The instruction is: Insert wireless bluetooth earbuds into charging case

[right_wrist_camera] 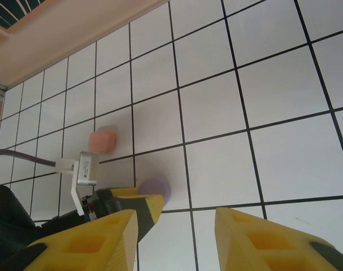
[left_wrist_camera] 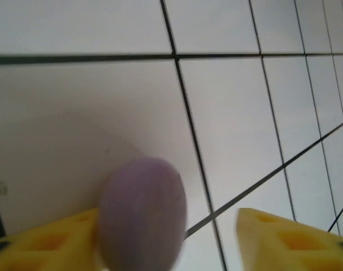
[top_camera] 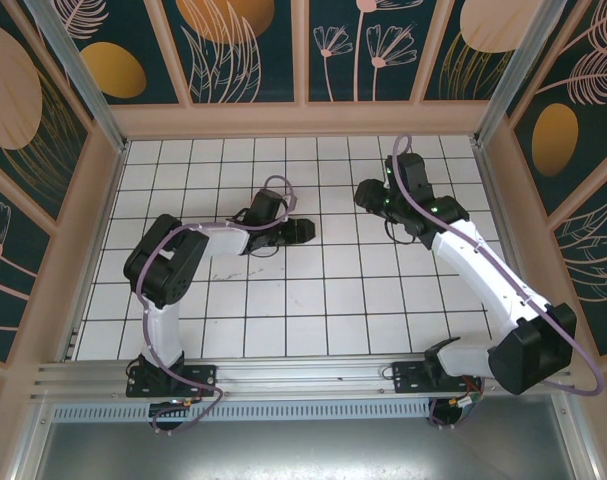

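A lab-style robot test cell: a white tabletop ruled with a black grid, boxed in by aluminium posts and printed botanical wall panels, with a left arm and right arm bolted to a metal rail along its near edge

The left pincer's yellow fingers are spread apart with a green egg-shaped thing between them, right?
Not green: the egg-shaped thing is lavender, as the left wrist view shows. It does lie between the left pincer's spread yellow fingers.
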`<action>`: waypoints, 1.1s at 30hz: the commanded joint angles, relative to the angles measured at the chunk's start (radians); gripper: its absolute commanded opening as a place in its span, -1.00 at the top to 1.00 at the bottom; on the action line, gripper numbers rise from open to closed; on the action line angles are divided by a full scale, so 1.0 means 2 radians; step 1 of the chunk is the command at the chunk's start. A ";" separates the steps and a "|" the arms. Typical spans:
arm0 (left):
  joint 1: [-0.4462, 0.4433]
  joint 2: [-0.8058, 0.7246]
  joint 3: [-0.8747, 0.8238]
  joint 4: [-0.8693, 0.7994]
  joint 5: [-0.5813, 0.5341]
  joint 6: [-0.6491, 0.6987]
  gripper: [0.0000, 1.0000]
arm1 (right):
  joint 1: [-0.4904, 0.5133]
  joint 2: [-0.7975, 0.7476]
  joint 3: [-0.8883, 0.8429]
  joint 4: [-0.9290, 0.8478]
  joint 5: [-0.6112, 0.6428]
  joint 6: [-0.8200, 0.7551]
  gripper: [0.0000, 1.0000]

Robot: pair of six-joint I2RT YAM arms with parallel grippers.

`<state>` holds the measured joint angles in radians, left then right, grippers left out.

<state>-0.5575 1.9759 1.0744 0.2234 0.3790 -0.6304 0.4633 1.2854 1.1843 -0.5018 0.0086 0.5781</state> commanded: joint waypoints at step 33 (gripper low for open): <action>0.178 -0.361 -0.446 0.472 -0.335 0.358 -0.98 | -0.188 0.022 -0.424 0.684 0.184 -0.267 -0.98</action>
<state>-0.2169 1.1961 0.2157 0.8494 -0.2634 0.0387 0.0914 1.2934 0.3969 0.5495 0.4091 0.1467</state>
